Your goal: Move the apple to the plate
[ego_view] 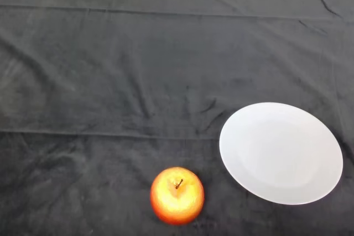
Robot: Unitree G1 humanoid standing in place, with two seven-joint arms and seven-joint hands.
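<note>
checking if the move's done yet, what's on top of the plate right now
Nothing is on the plate: its white surface shows bare. The apple sits on the dark cloth to the plate's left, apart from it. What lies under the plate is hidden.

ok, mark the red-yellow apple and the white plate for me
red-yellow apple (177, 196), head view, on its top face just below the stem.
round white plate (281, 153), head view, on its bare centre.
</note>
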